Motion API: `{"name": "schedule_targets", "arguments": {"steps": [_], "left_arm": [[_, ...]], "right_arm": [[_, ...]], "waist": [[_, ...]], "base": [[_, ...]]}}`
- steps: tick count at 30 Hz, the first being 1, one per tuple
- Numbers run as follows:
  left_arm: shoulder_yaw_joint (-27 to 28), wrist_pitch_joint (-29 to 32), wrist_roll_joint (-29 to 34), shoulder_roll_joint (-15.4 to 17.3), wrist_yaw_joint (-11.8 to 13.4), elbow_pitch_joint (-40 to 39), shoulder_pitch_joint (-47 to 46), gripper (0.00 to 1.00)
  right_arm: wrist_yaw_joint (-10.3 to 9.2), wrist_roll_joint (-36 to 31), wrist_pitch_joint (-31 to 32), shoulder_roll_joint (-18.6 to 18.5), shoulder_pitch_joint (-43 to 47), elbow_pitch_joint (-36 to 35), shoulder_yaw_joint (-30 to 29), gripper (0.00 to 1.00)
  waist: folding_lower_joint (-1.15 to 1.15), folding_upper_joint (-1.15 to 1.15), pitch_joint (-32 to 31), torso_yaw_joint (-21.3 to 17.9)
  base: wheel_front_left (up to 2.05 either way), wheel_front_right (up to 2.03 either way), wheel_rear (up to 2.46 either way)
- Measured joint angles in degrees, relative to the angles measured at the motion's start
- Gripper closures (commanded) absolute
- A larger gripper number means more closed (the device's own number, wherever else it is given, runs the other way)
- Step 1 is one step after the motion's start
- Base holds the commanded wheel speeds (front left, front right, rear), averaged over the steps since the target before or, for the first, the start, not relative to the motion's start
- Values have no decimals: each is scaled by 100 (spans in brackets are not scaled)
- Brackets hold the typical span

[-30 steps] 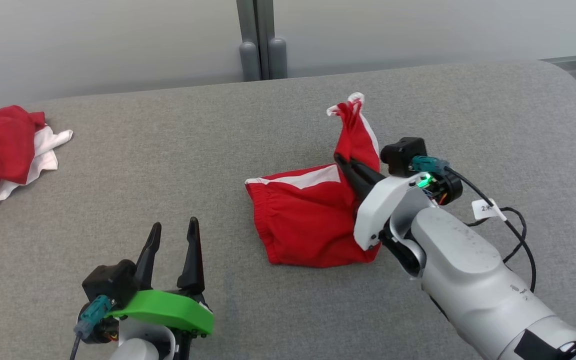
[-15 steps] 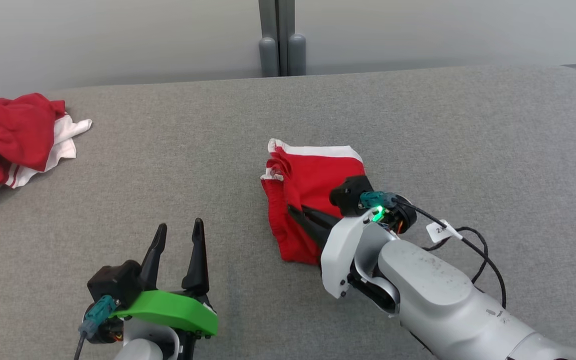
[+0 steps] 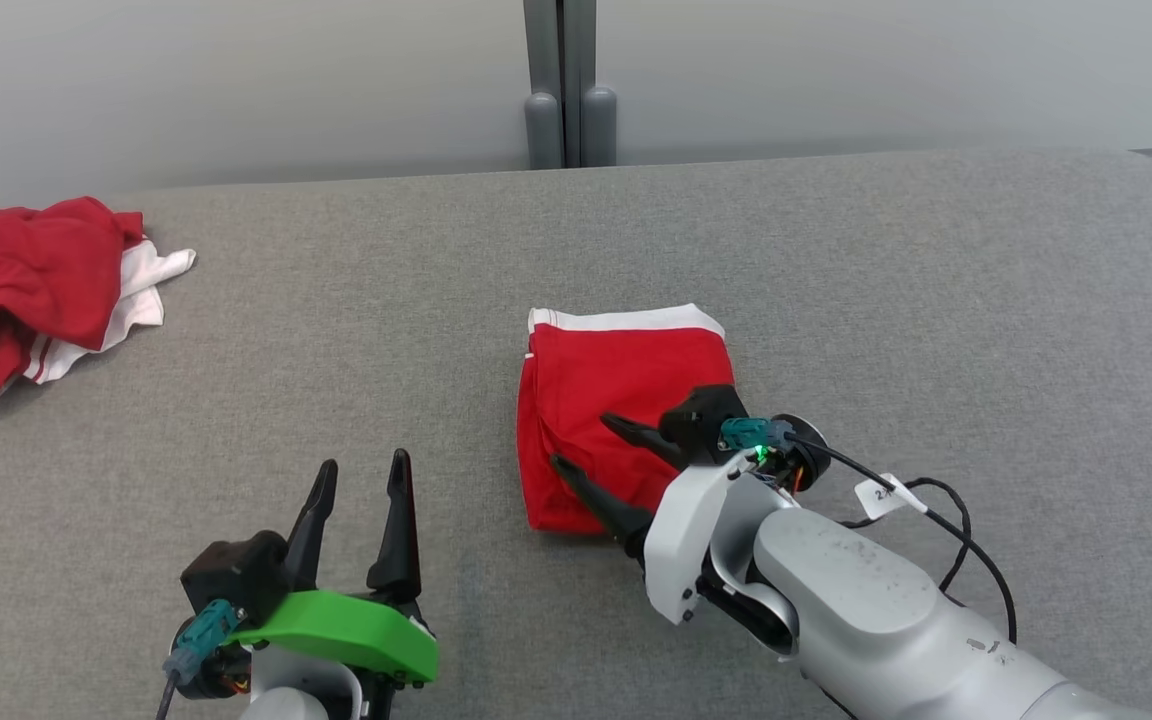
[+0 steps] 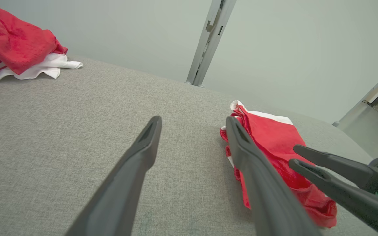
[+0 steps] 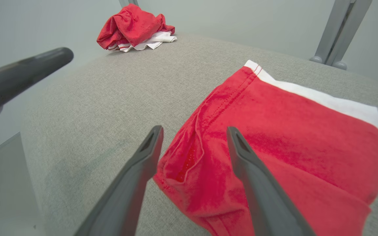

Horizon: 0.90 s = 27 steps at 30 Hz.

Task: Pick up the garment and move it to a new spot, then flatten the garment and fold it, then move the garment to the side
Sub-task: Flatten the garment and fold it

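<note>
Presently, item one: right gripper (image 3: 581, 442), its two dark fingers spread apart with nothing pinched between them. It hangs over the near left corner of the folded red shorts (image 3: 626, 385). In the right wrist view one finger (image 5: 241, 154) lies over the red cloth and the other is over the grey cushion (image 3: 336, 330), just beside the hem. Whether either tip touches the cloth cannot be told.

Item two: folded red shorts, count one. They lie as a flat, roughly square packet near the middle of the cushion, with a white band along the far edge and layered edges at the robot's left.

Item three: left gripper (image 3: 364, 462), count one. Its fingers are parted and empty above bare cushion, near the robot and to the left of the shorts, apart from them.

Item four: crumpled heap of red and white cloth (image 3: 26, 290), count one, at the far left edge of the cushion, well apart from both grippers.

Item five: grey posts (image 3: 564, 110), count two, side by side behind the far edge.

Item six: black cable with a white tag (image 3: 884, 492), count one, looping off the right wrist.
</note>
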Motion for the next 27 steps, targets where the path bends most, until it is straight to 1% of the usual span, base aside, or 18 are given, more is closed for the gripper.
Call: {"name": "schedule_targets", "arguments": {"steps": [5,8,11,14,15,16,17,19,23,27], "left_arm": [[-10,0,22,-4,-1,-36,52,0],[-9,0,44,-11,0,-67,81,0],[-11,-2,55,-23,-1,-101,82,0],[-38,-8,64,-42,-26,-110,69,0],[-40,-8,64,-47,-29,-108,60,0],[-44,-8,67,-54,-32,-102,50,0],[-43,-8,73,-57,-33,-94,33,0],[-41,-8,75,-65,-45,-82,-1,0],[-20,-8,76,-81,-68,-41,-40,0],[30,-8,79,-105,-83,-19,-78,0]], "right_arm": [[0,-79,-227,0,6,53,-253,0],[0,-246,-378,-1,-34,127,-544,0],[0,-482,-516,-2,-110,198,-890,0],[0,-857,-572,-8,-148,299,-1080,0],[0,-882,-580,-10,-143,302,-1078,57],[0,-896,-580,-8,-127,316,-1062,66],[0,-983,-581,-4,-113,357,-1018,83],[0,-1098,-582,-1,-64,425,-894,100],[0,-1216,-568,-1,57,513,-599,100],[0,-1207,-552,0,170,457,-285,100]], "waist": [[0,0,-63,-70],[0,0,-63,-115],[0,0,-20,-130],[0,0,57,-104],[0,0,79,-86],[0,0,103,-58],[0,0,127,-26],[0,0,173,41],[0,0,263,203],[0,0,351,352]], "base": [[0,0,0],[0,0,0],[0,0,0],[0,0,0],[0,0,0],[0,0,0],[0,0,0],[0,0,0],[0,0,0],[0,0,0]]}}
